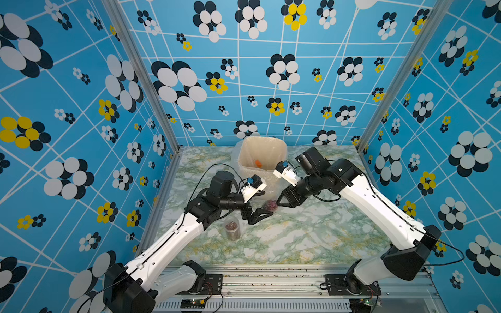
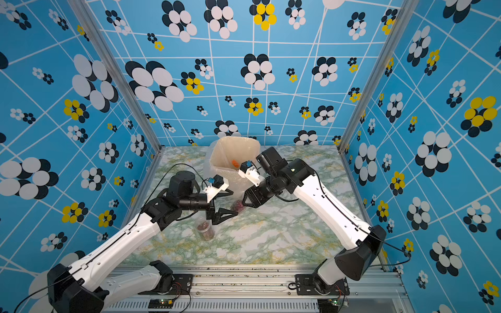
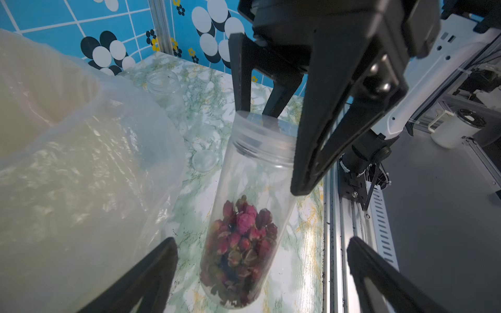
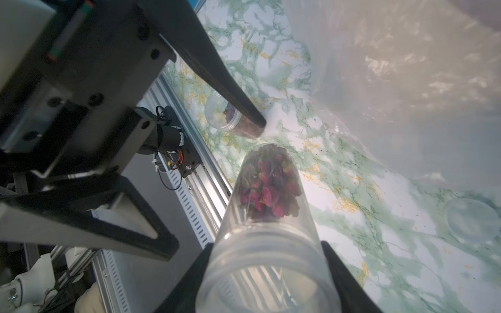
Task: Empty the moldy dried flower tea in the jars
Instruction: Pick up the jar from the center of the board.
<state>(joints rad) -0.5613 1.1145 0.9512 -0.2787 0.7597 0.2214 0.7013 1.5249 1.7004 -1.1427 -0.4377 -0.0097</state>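
Clearance: the tall jar [image 3: 252,189] is held in the air just in front of the bulging liner of the bin [image 1: 252,157]. The surface is free toward the front and the right wall.

Right claw [image 4: 267,245]: clamped on this jar just below its threaded mouth. The jar leans, and its base is clear of the surface.

Left claw [image 3: 261,239]: spread wide, its fingers on either side of the jar's lower end, apart from it.

Materials: the jars are clear, smooth-walled cylinders. The dried flower tea [image 3: 241,244], crinkled red-pink buds, is heaped at the tall jar's bottom. The surface is glossy green-veined marble print and the liner is crumpled film.

A short jar [image 1: 232,227] holding brownish tea stands beside the left arm. An empty jar [image 3: 162,84] and a loose lid [image 3: 204,161] show only in the wrist views. An orange piece [image 1: 258,163] lies inside the bin.
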